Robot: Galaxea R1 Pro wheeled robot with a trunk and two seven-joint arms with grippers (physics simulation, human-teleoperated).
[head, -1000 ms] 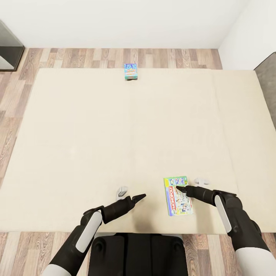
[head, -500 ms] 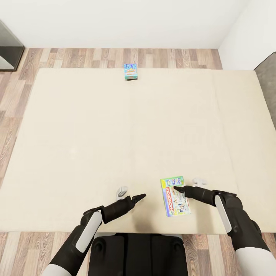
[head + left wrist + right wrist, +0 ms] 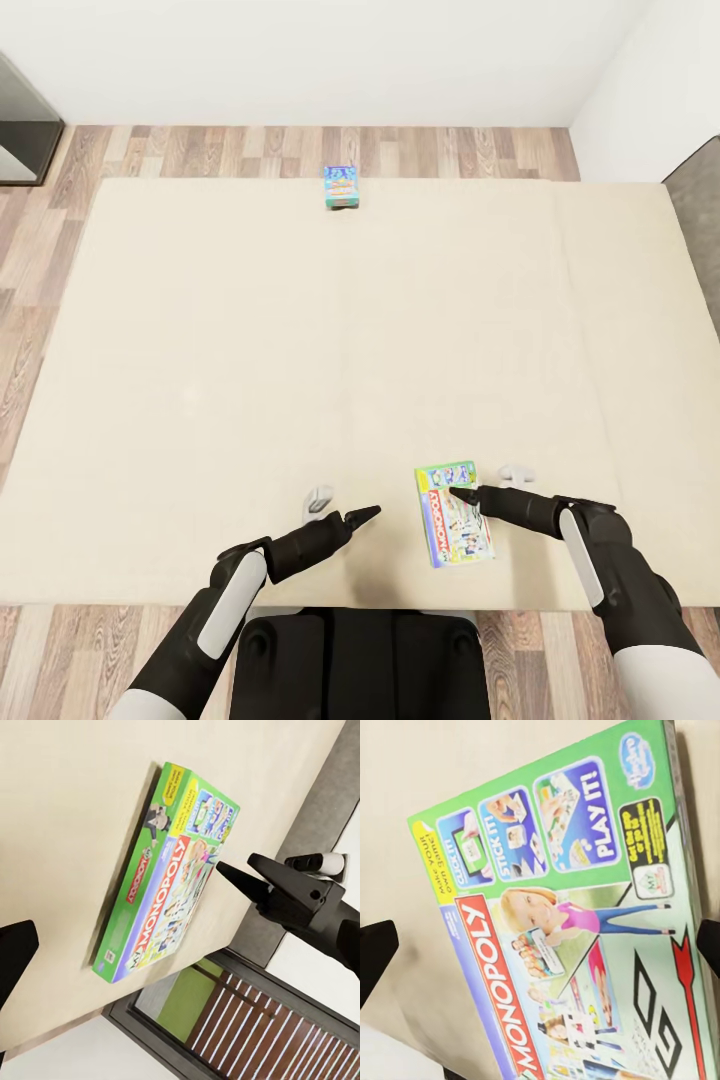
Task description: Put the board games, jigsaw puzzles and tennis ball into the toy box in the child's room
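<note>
arms: black, white panels; claws: dark, pointed; base: black

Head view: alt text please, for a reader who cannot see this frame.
A green Monopoly box lies flat near the front edge of a cream bed, with the right pincer over its top face. The left pincer points toward it from the side, and a small blue game box sits at the far edge.

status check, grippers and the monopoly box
Right gripper over the Monopoly box, grip unclear. Left gripper idle beside it. Blue game box at bed's far edge.
</note>
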